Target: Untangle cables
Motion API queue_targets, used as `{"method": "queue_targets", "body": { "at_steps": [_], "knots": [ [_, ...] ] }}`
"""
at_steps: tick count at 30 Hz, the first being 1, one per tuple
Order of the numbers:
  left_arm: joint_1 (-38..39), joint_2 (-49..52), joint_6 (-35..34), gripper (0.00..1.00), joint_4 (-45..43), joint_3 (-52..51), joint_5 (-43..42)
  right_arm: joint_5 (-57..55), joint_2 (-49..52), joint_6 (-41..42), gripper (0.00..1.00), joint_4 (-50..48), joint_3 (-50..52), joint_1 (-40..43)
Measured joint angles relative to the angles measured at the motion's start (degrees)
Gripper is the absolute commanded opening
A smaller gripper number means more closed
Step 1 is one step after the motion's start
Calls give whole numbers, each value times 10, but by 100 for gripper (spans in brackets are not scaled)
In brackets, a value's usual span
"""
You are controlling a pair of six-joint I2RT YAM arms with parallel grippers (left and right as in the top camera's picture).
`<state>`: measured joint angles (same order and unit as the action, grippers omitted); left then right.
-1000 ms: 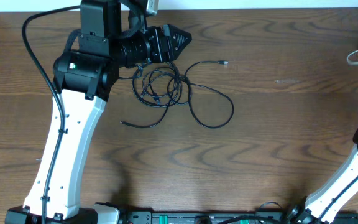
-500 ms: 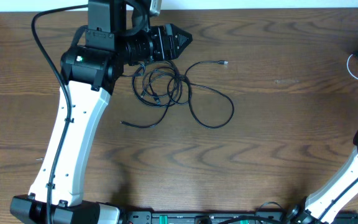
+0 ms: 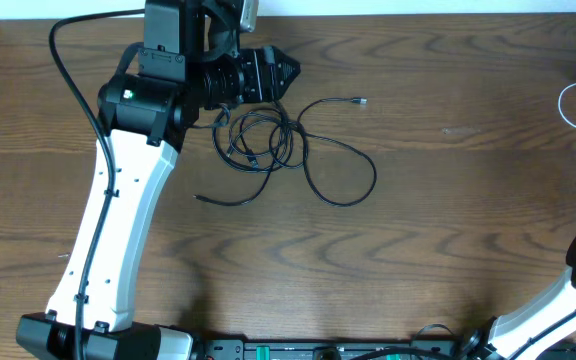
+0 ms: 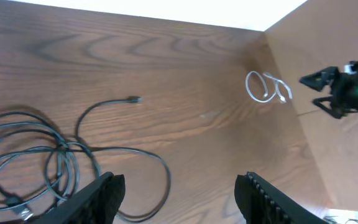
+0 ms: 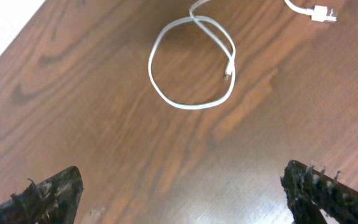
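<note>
The black cable [image 3: 268, 128] lies on the counter [image 3: 448, 250] near the far edge, left of the middle. Most of it is bunched in a knot of overlapping loops. One wide loop swings out from the knot toward the right, one plug end [image 3: 361, 101] points toward the right, and the other end trails toward the near side.

The left gripper [image 3: 290, 68] hangs by the far side of that knot, not touching it. Its fingers [image 4: 101, 198] are part open with nothing between them.

The white cable [image 3: 562, 100] lies well apart from the black one, against the right edge near the far right corner. It sits in a single small loop, with its plug [image 5: 321, 12] just beyond. The right gripper [image 5: 179, 180] is above it, jaws wide and empty, clear of the cord.
</note>
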<state>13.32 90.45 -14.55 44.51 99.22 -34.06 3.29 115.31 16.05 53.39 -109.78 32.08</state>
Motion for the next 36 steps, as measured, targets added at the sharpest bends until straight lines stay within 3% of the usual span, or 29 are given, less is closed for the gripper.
{"method": "queue_targets", "body": {
  "at_steps": [9, 16, 25, 36],
  "knots": [
    [0, 0, 39, 63, 40, -1, 65, 65, 0, -50, 99, 52, 0, -53],
    [0, 18, 45, 63, 83, -2, 147, 151, 0, -94, 99, 55, 0, -160],
    [0, 122, 60, 63, 85, -2, 226, 162, 1, -106, 99, 43, 0, -307],
    [-38, 261, 187, 63, 46, -2, 271, 147, 2, -107, 98, 67, 0, -317]
  ]
}}
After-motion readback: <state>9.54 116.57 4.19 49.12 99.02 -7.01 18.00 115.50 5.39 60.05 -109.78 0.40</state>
